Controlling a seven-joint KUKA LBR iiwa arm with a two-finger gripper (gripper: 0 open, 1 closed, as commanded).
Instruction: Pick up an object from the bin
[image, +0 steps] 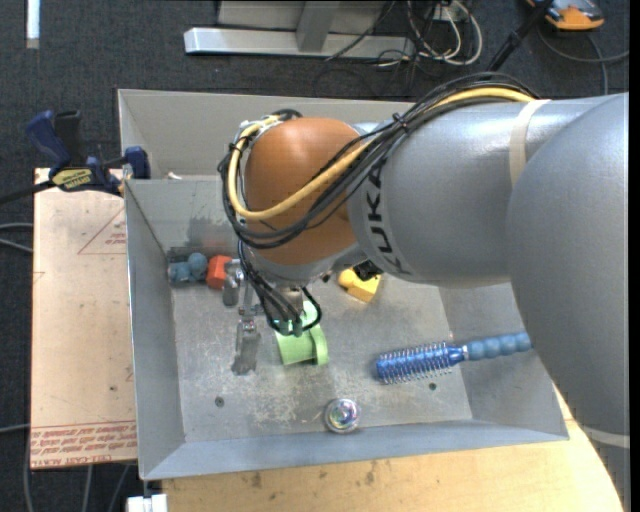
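My gripper (266, 338) hangs under the orange wrist cover, low over the left middle of the bin floor. It looks open: one grey finger (243, 348) reaches down to the floor at the left and the other stands near a light green cylinder (302, 346). That cylinder lies on its side just right of the gripper, beside the right finger and not between the two. Nothing shows in the gap. A yellow block (360, 284) peeks out from under the arm, up and to the right.
A blue bristle brush (450, 357) lies at the right of the bin. A shiny round metal knob (342, 414) sits by the near wall. A blue lump (186, 268) and an orange-red piece (218, 272) rest by the left wall. The arm covers the back right.
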